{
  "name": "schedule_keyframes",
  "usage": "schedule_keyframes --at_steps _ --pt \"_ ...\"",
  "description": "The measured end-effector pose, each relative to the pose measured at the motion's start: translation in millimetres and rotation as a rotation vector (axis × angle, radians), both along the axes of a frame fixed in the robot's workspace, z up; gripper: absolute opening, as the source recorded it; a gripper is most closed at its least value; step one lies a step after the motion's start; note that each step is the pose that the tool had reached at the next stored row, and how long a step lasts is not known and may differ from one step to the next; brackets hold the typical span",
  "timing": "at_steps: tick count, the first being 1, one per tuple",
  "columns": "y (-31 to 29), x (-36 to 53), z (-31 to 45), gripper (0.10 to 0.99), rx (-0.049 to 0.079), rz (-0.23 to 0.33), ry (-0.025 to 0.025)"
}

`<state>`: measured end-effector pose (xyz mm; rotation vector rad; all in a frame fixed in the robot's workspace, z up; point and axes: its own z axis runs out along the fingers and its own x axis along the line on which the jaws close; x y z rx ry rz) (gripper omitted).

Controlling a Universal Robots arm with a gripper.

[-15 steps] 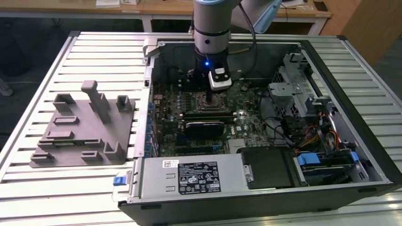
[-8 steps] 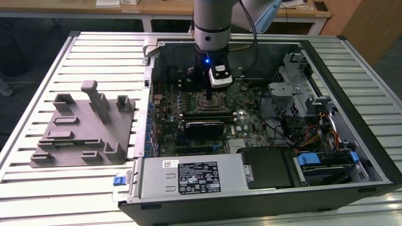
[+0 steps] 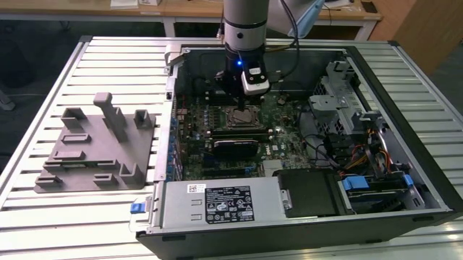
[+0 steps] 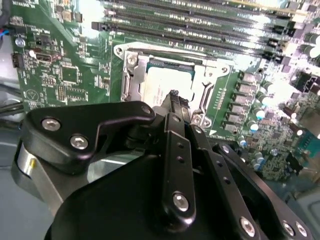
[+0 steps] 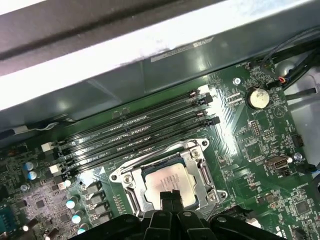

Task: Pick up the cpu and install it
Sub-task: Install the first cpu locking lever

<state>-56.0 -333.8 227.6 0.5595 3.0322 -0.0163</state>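
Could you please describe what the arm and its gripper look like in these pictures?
In the exterior view the arm is a grey cylinder with a dark wrist section, a small blue light and a black cable alongside. A white and black module is mounted near the wrist. The gripper is matte black, built from linked bars joined with silver screws.

Silver-topped cpu with a pale rim, framed by a bright metal socket on the green motherboard. Black gripper; black memory slots. Grey holder on the pale ribbed tabletop.
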Motion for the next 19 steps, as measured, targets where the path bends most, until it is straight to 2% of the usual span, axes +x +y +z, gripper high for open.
schedule_keyframes --at_steps 4,11,17,19 --pt "-0.1 0.4 0.1 0.106 0.0 0.0 0.0001" --pt "0.0 6.9 0.1 0.106 0.0 0.016 0.0" --pt "-0.1 7.0 6.7 0.106 0.0 0.023 0.0001" --pt "0.0 7.1 6.9 0.106 0.0 0.024 0.0"
